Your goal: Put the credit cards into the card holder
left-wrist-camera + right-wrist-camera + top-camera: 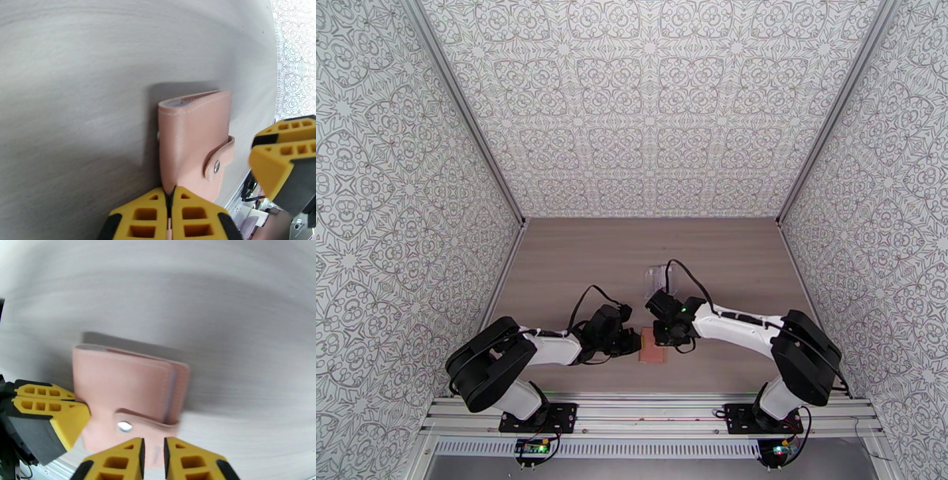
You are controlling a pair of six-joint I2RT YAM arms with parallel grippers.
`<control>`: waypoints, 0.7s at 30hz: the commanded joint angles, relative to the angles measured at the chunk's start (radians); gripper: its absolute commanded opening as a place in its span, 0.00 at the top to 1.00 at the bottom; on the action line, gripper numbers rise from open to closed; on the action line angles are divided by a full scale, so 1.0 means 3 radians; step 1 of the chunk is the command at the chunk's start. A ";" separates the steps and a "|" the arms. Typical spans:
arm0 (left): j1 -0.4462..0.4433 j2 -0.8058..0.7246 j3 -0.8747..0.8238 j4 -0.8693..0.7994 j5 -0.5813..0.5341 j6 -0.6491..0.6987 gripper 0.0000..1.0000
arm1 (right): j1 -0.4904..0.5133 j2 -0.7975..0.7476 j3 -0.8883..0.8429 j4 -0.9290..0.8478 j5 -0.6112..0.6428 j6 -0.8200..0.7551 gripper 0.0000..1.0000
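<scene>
On grey table (577,260), folded pinkish-brown stitched card holder (193,138), silver-studded snap tab (219,158).

arms (553,347): white links, black joints | cables (581,302): black | jaws: yellow, square cut-outs, black backing

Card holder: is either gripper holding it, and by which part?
Left gripper: jaws shut on the card holder, at its left, folded edge. Right gripper: jaws sit slightly apart at the snap-tab edge; a grip there cannot be told.

Smooth matt pinkish leather-look holder (193,134), stitched edges; small shiny metal snap (217,166). Table (79,98) matt, faint wood grain.
</scene>
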 commanded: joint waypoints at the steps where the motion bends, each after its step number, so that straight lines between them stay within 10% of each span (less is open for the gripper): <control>1: -0.0019 0.0002 -0.0063 -0.0270 -0.0157 0.0022 1.00 | -0.0008 -0.0154 -0.0049 0.0152 -0.0152 -0.0046 0.74; 21: -0.0030 -0.0092 -0.0032 -0.0367 -0.0202 0.0005 1.00 | 0.0026 0.0094 0.0243 0.0055 -0.0270 -0.0119 0.65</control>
